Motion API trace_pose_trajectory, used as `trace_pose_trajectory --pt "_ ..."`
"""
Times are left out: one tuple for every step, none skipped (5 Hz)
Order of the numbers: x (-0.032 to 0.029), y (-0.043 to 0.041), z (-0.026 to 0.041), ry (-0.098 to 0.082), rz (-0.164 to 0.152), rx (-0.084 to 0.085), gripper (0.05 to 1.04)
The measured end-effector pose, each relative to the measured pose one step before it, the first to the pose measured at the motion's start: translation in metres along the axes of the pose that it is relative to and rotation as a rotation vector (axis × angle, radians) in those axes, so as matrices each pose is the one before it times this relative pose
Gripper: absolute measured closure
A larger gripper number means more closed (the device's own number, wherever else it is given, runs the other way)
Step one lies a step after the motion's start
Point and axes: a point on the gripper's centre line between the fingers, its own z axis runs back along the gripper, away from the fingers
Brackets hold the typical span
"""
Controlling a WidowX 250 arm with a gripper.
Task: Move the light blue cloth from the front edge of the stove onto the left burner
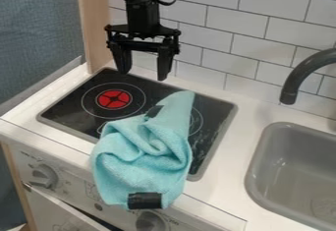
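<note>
Tool [142, 73] wide open, empty, above black stovetop [215, 108]

This is a toy kitchen. It shows in the black stovetop [220, 149] with a red burner [114, 99], the control knobs [43, 176], the gray sink [295, 173] under a dark faucet [303, 72], and the white tiled wall [230, 36].

Soft, fairly bright light falls evenly over the white countertop [248, 122] up to its back edge, with faint pale reflections on the glossy black cooktop [69, 108] and gentle shadows in the folds of the turquoise towel [144, 158], its source hard to tell.
</note>
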Motion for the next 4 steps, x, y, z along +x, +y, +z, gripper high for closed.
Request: trace_pose_trajectory --pt "-0.00600 -0.00113 -0.01007 0.0339 0.0075 -0.0012 0.083" --pt "-0.02323 -0.00441 -0.01902 0.0043 0.0576 0.0416 0.084" --pt "-0.01078 -0.01192 -0.00479 -0.0058 -0.0094 0.0135 0.083" --pt "0.00012 -0.00520 -0.01311 0.0084 0.0081 0.0136 0.084"
